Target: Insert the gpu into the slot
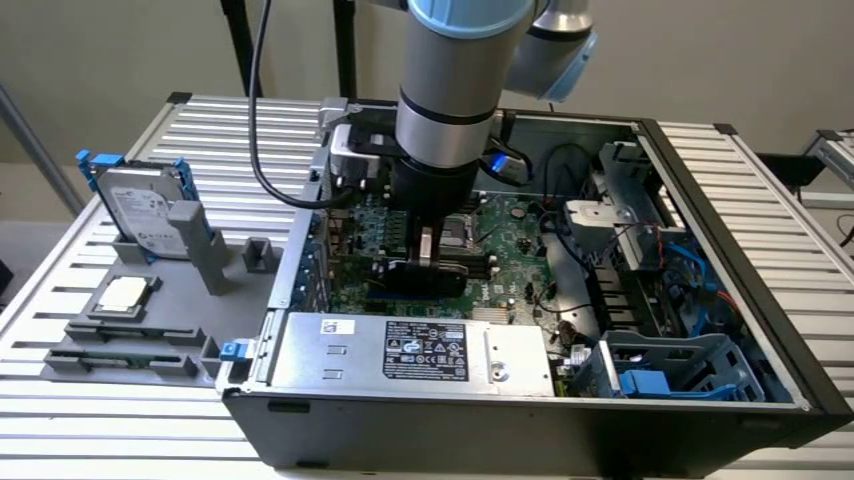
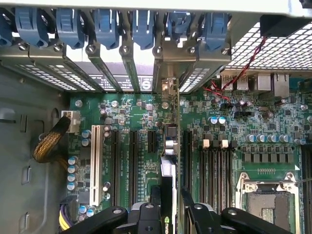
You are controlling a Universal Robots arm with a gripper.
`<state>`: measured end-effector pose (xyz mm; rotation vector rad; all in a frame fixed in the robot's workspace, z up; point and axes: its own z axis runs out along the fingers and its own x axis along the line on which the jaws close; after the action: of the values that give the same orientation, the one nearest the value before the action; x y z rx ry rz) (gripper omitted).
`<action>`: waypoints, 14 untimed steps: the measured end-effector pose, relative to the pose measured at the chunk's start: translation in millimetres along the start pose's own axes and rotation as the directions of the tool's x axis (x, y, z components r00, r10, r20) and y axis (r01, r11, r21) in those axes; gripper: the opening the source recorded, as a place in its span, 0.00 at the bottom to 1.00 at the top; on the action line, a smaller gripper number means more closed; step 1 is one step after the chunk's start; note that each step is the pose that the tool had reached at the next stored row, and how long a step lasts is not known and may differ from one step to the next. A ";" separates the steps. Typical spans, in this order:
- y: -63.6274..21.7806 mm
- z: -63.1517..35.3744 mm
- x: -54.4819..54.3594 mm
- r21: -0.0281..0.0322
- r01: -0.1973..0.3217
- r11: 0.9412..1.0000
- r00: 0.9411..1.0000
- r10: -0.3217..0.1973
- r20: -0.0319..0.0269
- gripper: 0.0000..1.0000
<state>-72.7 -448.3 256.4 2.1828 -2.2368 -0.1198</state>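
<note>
Exterior view first: looking at the gripper [image 1: 427, 252] reaching down into the open case [image 1: 534, 430], fingers clamped shut on the gpu [image 1: 416, 278]. Grabbed by the upper edge, most likely to leave the connector edge free underneath, facing the green motherboard [image 1: 527, 235]. Hanging low over the board, just beside the silver power supply [image 1: 400, 345], so not much room to swing on that side of the fingers. Can't call contact with the board from here. Also spotted a hard drive [image 1: 140, 212] and a loose CPU [image 1: 123, 293] parked on the grey fixture [image 1: 147, 335] outside the case, well apart from the fingers and out of the way. Over to the wrist view: same gpu [image 2: 168, 178] seen edge-on, pinched tight between the two fingers [image 2: 187, 200] of the gripper [image 2: 170, 202] and running straight out ahead of them toward the rear slot covers [image 2: 105, 68]. Presumably held like that to aim the card's metal end at the gap in that row, under the blue clips [image 2: 141, 22]. Got a couple of long black slots [image 2: 132, 161] off one finger, with a white slot [image 2: 95, 163] further out, and the memory slots [image 2: 214, 170] plus the CPU socket [image 2: 267, 200] off the other finger. Guessing at the slot directly beneath the card, covered by it, so no saying seated or not. Looks upright and parallel to the neighbouring slots though, not tilted; sensible for a connector needing square entry.
</note>
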 end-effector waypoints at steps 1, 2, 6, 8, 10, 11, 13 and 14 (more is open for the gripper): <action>-0.1 0.7 0.1 0.000 0.000 1.000 1.000 0.000 0.000 0.26; -0.1 1.4 0.1 0.000 0.001 1.000 1.000 -0.001 0.000 0.26; -0.3 2.9 0.2 0.000 0.001 1.000 1.000 -0.001 0.000 0.26; -0.2 3.6 -0.1 0.000 0.001 1.000 1.000 -0.001 0.002 0.27; -0.2 2.9 0.0 0.000 0.001 1.000 1.000 -0.001 0.001 0.27; 0.0 1.2 0.1 0.000 0.001 1.000 1.000 -0.001 0.000 0.33; 0.2 -4.5 -0.2 0.000 0.001 1.000 1.000 -0.001 0.000 0.33; 0.5 -8.4 -0.4 0.000 0.001 1.000 1.000 -0.001 0.000 0.33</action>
<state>-72.6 -448.2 264.8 2.1840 -2.2359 -0.1200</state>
